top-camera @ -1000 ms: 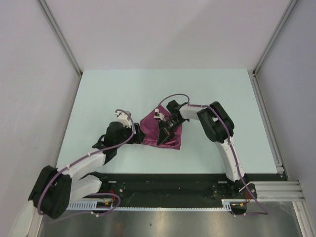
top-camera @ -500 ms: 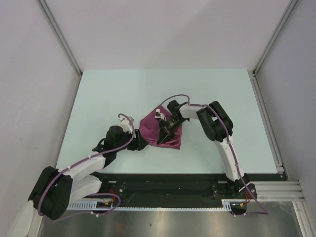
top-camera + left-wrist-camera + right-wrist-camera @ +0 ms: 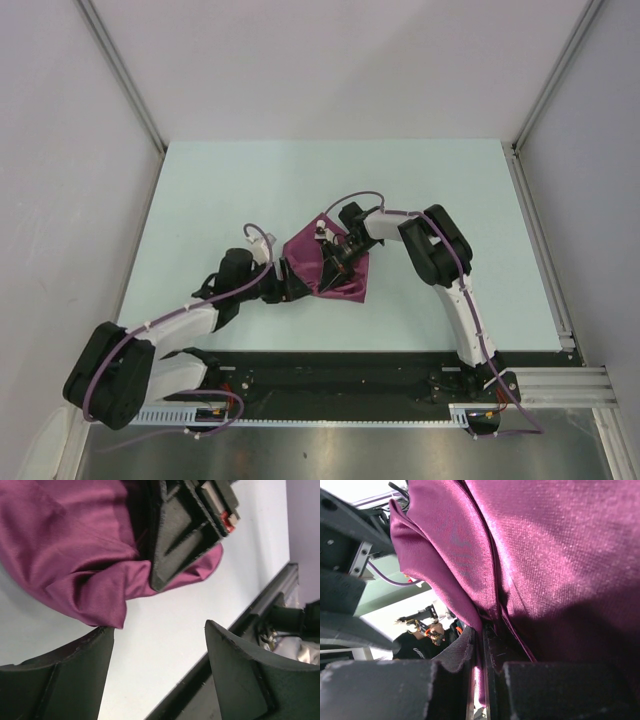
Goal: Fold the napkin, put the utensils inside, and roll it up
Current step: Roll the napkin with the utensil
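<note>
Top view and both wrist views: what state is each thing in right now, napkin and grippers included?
napkin: folded over and bunched, lying on the table, one fold pinched by the right gripper.
right gripper: shut on a fold of the napkin.
left gripper: open, fingers wide apart just short of a napkin corner, holding nothing.

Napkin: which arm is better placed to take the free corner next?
Left, probably. The left gripper is open with the napkin's corner just ahead of it; the right gripper is shut on a napkin fold.
</note>
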